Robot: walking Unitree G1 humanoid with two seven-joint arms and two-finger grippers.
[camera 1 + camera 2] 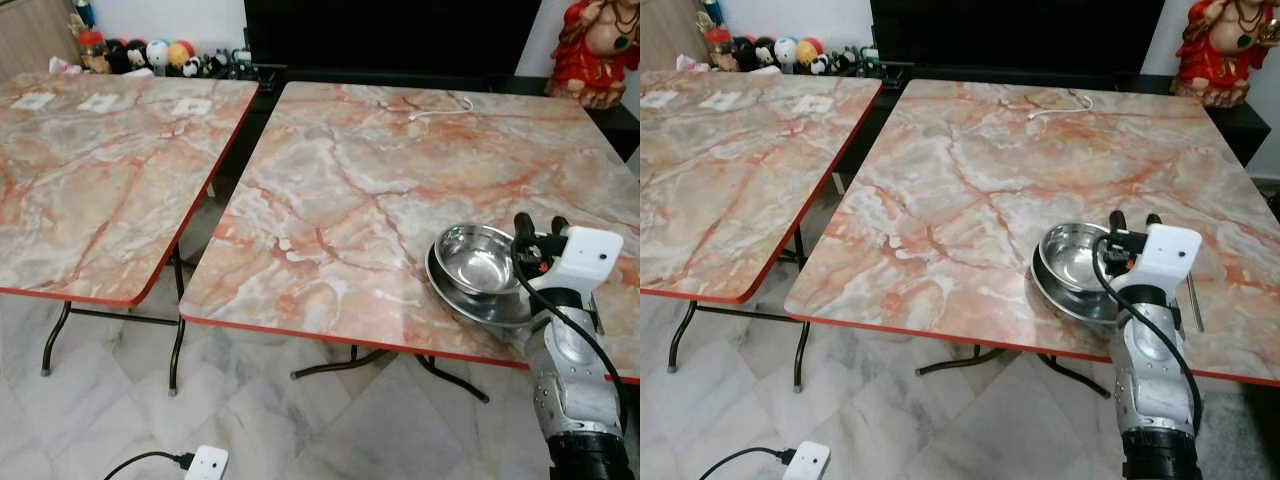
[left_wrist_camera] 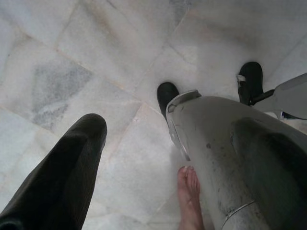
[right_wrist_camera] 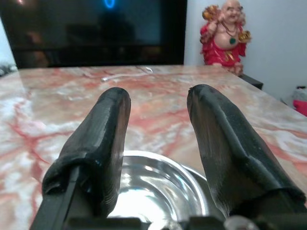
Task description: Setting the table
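Above the stacked steel bowls (image 1: 478,262), the right gripper (image 3: 158,139) hovers, fingers apart, empty.

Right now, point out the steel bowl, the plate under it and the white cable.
steel bowl (image 1: 475,258), left eye view, on its inner wall.
plate (image 1: 490,307), left eye view, on its near rim.
white cable (image 1: 440,107), left eye view, mid-length, far side of the table.

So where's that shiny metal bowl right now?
The metal bowl sits in a steel plate near the right table's front edge, just ahead of the open right gripper.
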